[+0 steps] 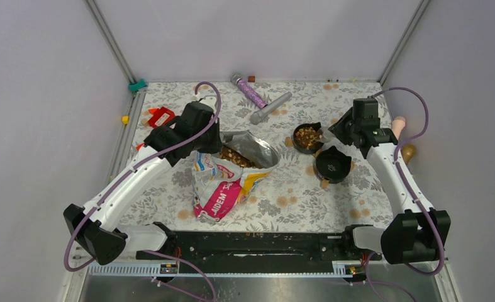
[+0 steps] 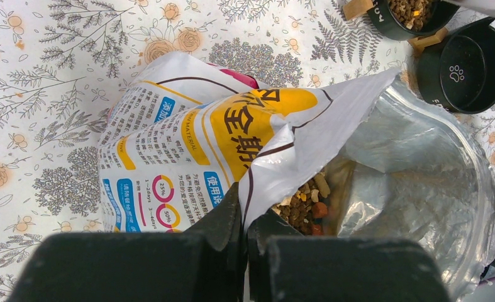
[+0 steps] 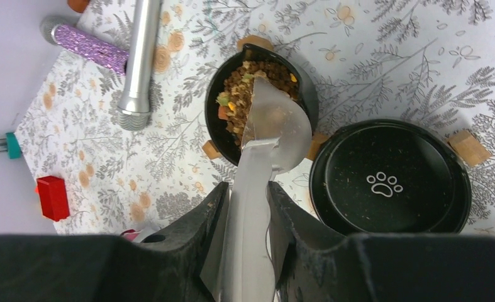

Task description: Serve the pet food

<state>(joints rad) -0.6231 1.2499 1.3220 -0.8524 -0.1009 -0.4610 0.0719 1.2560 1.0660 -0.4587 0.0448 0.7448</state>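
Left wrist, left gripper (image 2: 244, 221) pinches bag (image 2: 169, 141), right gripper (image 3: 248, 198) grips scoop (image 3: 277, 129)

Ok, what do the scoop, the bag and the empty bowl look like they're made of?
Scoop: likely plastic, whitish and translucent. Bag: glossy printed plastic film, crinkled, with a foil-like silver lining. Empty bowl: matte black, plastic or coated ceramic; can't tell.

Right claw (image 3: 248, 196) clamped on scoop (image 3: 276, 129) handle.
Scoop blade reaches ahead of the claw, tip over kibble (image 3: 252, 88) in a black bowl (image 3: 213, 129). Paw-print bowl (image 3: 358, 160) sits ahead-right, beside it. Silver mic (image 3: 138, 56), purple mic (image 3: 87, 44) and red block (image 3: 53, 198) lie left, on the mat (image 3: 421, 56).
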